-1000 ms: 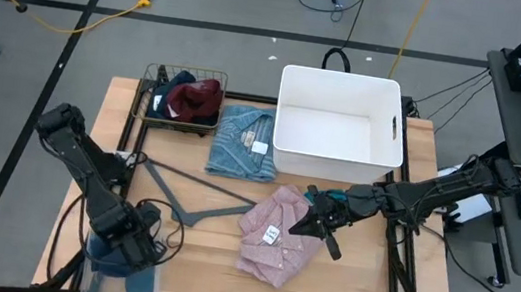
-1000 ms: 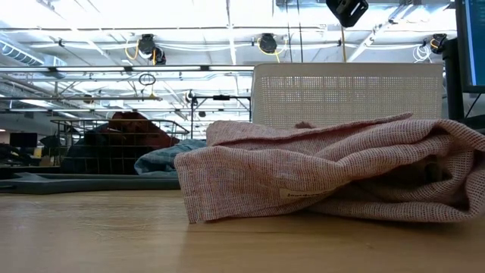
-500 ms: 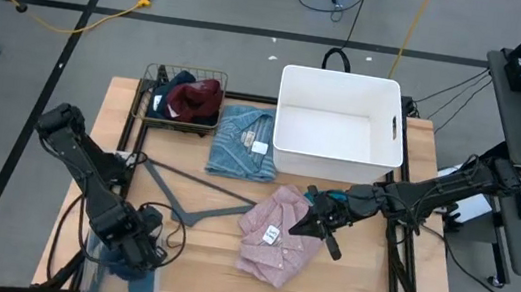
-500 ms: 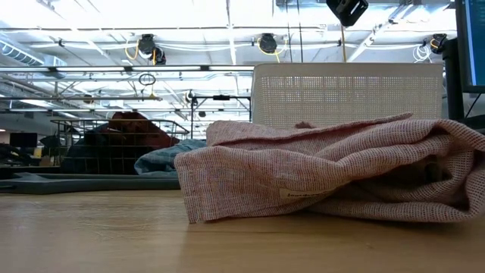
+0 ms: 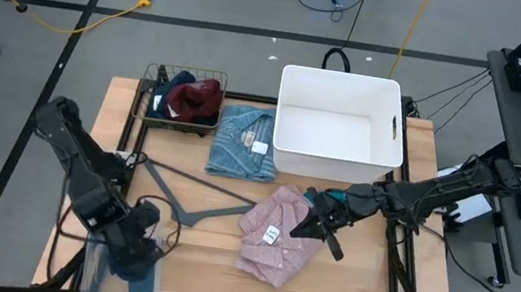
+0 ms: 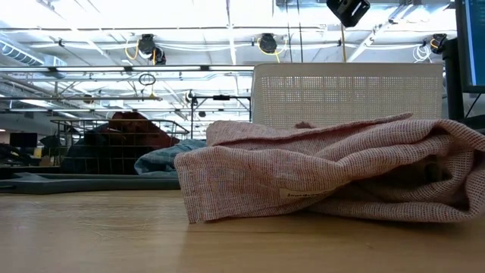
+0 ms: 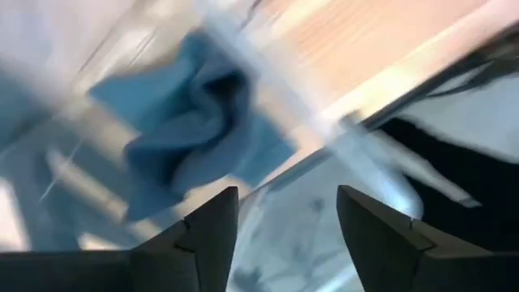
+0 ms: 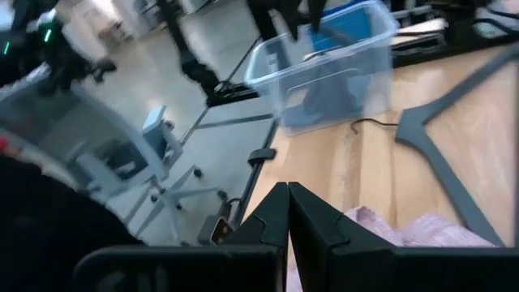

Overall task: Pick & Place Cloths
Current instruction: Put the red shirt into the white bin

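My left gripper (image 7: 285, 195) hangs open over a clear plastic bin (image 5: 146, 287) at the table's near left corner. A slate-blue cloth (image 7: 190, 122) lies crumpled on the bin's floor below it. A pink tagged shirt (image 5: 277, 234) lies bunched on the table's near middle. My right gripper (image 5: 316, 224) hovers shut above the shirt's right edge, pointing toward the table's left, touching nothing. A light blue striped shirt (image 5: 243, 142) lies flat farther back. Maroon and dark navy pieces fill a wire basket (image 5: 186, 98).
A white tub (image 5: 339, 126) stands at the back right, next to the light blue shirt. A grey clothes hanger (image 5: 183, 196) lies flat between the basket and the pink shirt. Bare wood shows along the near edge, right of the clear bin.
My left arm has lifted its gripper straight up over the clear bin and tipped the wrist a little. The slate-blue cloth stays in the bin. My right gripper and the other cloths have kept still.
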Robot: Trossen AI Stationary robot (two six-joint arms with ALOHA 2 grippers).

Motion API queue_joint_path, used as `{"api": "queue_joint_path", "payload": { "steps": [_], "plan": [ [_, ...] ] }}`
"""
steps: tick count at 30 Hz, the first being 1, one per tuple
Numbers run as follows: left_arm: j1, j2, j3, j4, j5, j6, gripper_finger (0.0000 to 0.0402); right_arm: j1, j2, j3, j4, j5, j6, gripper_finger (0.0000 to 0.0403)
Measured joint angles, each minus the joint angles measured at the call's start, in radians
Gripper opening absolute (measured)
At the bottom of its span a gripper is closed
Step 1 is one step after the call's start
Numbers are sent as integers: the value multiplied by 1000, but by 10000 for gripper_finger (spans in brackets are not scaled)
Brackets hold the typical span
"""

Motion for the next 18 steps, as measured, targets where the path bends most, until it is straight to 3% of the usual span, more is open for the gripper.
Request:
{"api": "queue_joint_path", "payload": {
  "steps": [11, 18],
  "plan": [
    [3, -34, 162, 3, -460, 151, 108, 61, 0, 0, -16, -5, -274, 1],
    [58, -34, 174, 75, -588, 352, 10, 111, 0, 0, -140, 29, -368, 1]
  ]
}}
